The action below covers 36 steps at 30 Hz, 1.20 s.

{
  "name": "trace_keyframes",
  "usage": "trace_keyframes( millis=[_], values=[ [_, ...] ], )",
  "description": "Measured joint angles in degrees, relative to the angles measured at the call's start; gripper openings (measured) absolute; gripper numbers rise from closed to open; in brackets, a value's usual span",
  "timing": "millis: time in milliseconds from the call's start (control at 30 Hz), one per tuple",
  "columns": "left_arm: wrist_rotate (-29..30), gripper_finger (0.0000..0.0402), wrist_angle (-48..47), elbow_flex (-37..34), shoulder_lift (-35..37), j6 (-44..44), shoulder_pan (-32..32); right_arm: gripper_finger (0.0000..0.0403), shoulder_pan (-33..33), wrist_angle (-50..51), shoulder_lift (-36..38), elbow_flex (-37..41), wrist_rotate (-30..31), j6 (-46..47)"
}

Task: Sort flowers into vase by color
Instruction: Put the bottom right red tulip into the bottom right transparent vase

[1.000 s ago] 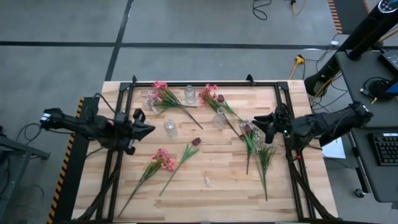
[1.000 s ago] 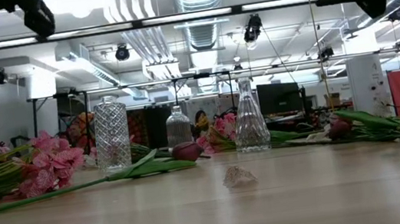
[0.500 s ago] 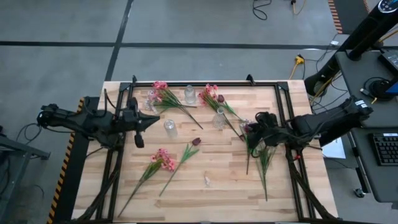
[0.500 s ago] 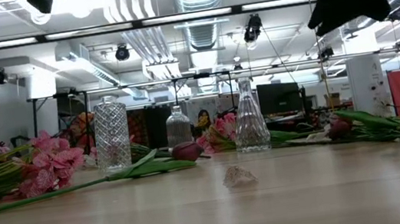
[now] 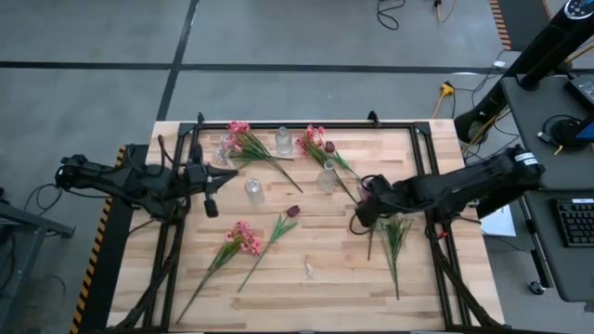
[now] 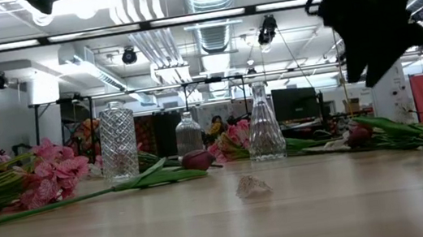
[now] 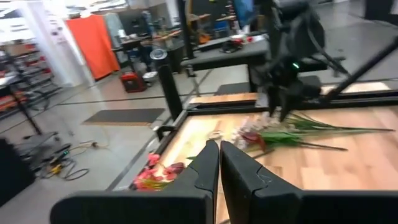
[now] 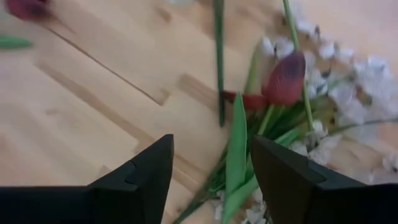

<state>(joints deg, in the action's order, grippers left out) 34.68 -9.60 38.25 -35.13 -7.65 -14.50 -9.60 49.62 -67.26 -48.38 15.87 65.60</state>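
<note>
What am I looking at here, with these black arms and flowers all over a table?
Two robot arms sit at a wooden table, each ending in two fingers. One picture looks down from above, one looks level across the tabletop, and two come from small cameras on the arms' wrists. On the table lie pink flowers, dark red tulips and small glass vases. The right gripper hangs with its fingers open over a bunch with a red tulip, holding nothing. The left gripper waits at the left side, fingers shut and empty.

Grey floor (image 5: 278,37) crossed by dark lines, ceiling strip lights (image 6: 206,14), a desk with keyboard (image 5: 577,221)
</note>
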Motion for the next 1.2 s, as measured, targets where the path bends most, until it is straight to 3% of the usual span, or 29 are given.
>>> trace_keyframes(
  millis=[167, 667, 1200],
  values=[
    [0.9, 0.0, 0.0, 0.2, -0.1, 0.0, 0.0, 0.021, 3.4, 2.5, -5.1, -0.1, -4.3, -0.2],
    [0.9, 0.0, 0.1, 0.0, 0.0, -0.7, 0.0, 0.0205, 10.3, 3.2, -15.7, -0.4, -4.3, -9.6],
    [0.9, 0.0, 0.1, -0.1, 0.0, -0.9, 0.0, 0.0116, 11.4, 0.6, -18.1, -0.5, -6.9, -12.2]
  ],
)
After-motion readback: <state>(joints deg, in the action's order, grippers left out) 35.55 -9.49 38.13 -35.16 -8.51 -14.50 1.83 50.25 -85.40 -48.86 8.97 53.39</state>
